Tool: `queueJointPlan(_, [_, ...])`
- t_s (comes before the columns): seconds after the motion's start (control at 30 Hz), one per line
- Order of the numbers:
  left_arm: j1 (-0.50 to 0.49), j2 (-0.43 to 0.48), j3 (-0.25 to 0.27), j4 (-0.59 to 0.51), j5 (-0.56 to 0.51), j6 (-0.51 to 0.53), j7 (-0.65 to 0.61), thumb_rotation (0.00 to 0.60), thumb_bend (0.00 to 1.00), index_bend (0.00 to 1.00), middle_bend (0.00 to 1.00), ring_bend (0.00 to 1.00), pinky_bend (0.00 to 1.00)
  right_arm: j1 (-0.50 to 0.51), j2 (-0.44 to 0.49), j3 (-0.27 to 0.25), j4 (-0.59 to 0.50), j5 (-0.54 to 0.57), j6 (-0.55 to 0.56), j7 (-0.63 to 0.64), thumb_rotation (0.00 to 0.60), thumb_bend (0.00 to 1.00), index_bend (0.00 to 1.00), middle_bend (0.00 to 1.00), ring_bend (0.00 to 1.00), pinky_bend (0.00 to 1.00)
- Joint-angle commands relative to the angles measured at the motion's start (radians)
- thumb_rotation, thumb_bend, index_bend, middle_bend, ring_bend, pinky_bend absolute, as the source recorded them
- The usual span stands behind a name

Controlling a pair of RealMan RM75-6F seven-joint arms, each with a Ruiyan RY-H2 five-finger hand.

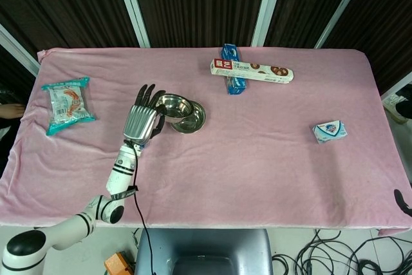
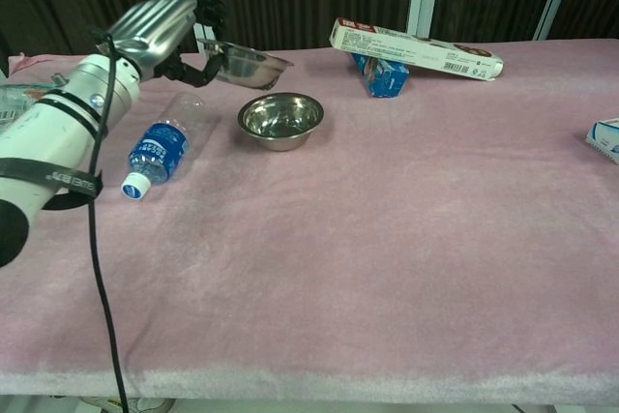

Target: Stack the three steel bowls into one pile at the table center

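The left hand (image 2: pixel 160 24) holds a steel bowl (image 2: pixel 245 62) in the air, its fingers (image 2: pixel 205 7) curled over the bowl's left rim and pinching it from the side. Gripped at the edge like this, the bowl's underside is free, which would let it drop straight into another bowl. It hangs roughly level, mouth up, above and just left and far of a second bowl (image 2: pixel 280 119) that rests upright on the tabletop (image 2: pixel 387 239) near the centre. In the head view the held bowl (image 1: pixel 174 105) overlaps the left edge of the resting bowl (image 1: pixel 190 118), so the carry seems close to lined up; a small shift right and near looks needed before lowering.

Both bowls are shallow, round and polished, with thin rolled rims and mirror-bright insides. The held one may be two nested, but I cannot tell; no third bowl shows elsewhere.

A water bottle (image 2: pixel 160 140) lies on its side left of the resting bowl, near the arm's path. The right hand is barely in view at the head view's lower right corner; whether its fingers are spread cannot be told.
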Motion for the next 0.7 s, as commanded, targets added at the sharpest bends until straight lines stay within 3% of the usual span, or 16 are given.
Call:
queueJointPlan(0.03, [-0.062, -0.080, -0.005, 0.124, -0.056, -0.061, 0.003, 0.600, 0.48, 0.68, 0.17, 0.00, 0.00, -0.007, 0.000, 0.012, 0.007, 0.003, -0.009, 0.020, 0.600, 0.43, 0.00, 0.00, 0.00, 0.00])
queueJointPlan(0.2, [-0.093, -0.133, 0.015, 0.234, -0.090, -0.130, 0.013, 0.600, 0.40, 0.60, 0.14, 0.00, 0.00, -0.020, -0.004, 0.021, 0.028, -0.003, -0.010, 0.052, 0.600, 0.43, 0.00, 0.00, 0.00, 0.00])
queueJointPlan(0.3, [-0.095, -0.136, 0.018, 0.241, -0.092, -0.137, 0.012, 0.600, 0.39, 0.52, 0.11, 0.00, 0.00, -0.021, -0.005, 0.023, 0.030, -0.003, -0.010, 0.056, 0.600, 0.43, 0.00, 0.00, 0.00, 0.00])
queueJointPlan(0.43, [-0.095, -0.150, 0.045, 0.263, -0.109, -0.201, 0.019, 0.600, 0.37, 0.18, 0.02, 0.00, 0.00, -0.030, -0.004, 0.036, 0.039, 0.003, -0.009, 0.076, 0.600, 0.43, 0.00, 0.00, 0.00, 0.00])
queueJointPlan(0.53, [-0.095, -0.147, 0.056, 0.237, -0.112, -0.206, 0.012, 0.600, 0.37, 0.04, 0.00, 0.00, 0.00, -0.034, -0.007, 0.044, 0.038, 0.002, -0.010, 0.078, 0.600, 0.43, 0.00, 0.00, 0.00, 0.00])
queueJointPlan(0.7, [-0.075, -0.114, 0.079, 0.151, -0.110, -0.186, 0.034, 0.600, 0.37, 0.00, 0.00, 0.00, 0.00, -0.036, -0.007, 0.048, 0.028, -0.011, -0.015, 0.070, 0.600, 0.43, 0.00, 0.00, 0.00, 0.00])
